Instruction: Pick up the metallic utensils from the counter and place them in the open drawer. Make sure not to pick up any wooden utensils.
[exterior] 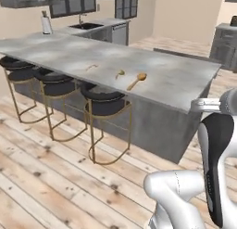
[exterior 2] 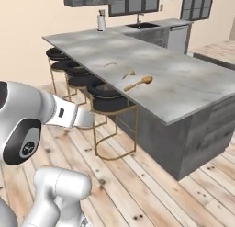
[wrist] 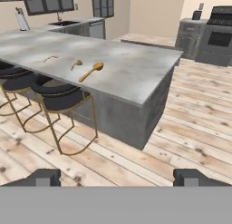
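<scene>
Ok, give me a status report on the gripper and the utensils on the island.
Gripper open, empty, well short of pale grey marbled counter. One tan wooden utensil lying there. Two metal utensils spotted. Black stools line the near side.

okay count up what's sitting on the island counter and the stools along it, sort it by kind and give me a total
Wooden utensils on the counter: 1, a long spoon.
Black bar stools with gold legs: 3, near, middle, far.
Metallic utensils: 2 visible on the counter, a smaller spoon-like piece and a thin curved one.
Total: 6
</scene>
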Robot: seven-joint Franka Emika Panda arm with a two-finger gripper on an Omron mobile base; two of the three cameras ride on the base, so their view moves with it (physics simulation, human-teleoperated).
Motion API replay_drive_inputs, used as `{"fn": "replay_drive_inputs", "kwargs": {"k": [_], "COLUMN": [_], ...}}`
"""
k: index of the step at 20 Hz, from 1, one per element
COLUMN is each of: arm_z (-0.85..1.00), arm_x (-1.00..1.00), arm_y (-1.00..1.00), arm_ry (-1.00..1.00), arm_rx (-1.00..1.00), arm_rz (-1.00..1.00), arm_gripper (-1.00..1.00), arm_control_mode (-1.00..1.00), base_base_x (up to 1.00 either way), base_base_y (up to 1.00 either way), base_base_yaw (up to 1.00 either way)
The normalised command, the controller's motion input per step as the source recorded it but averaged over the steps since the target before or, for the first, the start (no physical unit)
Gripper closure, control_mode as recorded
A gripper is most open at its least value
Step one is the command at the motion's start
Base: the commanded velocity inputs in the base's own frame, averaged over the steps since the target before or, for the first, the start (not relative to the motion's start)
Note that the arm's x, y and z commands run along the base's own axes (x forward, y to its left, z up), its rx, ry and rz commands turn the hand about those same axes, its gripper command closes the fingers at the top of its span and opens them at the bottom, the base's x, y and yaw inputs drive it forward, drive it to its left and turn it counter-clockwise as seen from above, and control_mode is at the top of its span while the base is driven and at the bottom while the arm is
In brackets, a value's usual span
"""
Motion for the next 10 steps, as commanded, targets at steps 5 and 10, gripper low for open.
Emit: {"fn": "replay_drive_inputs", "kwargs": {"k": [5,10], "arm_z": [0.00,0.00], "arm_x": [0.00,0.00], "arm_y": [0.00,0.00], "arm_ry": [0.00,0.00], "arm_rx": [0.00,0.00], "arm_rz": [0.00,0.00], "arm_gripper": [-1.00,-1.00], "arm_control_mode": [1.00,1.00], "base_base_x": [1.00,0.99], "base_base_y": [1.00,1.00], "base_base_yaw": [-0.16,-0.13]}}
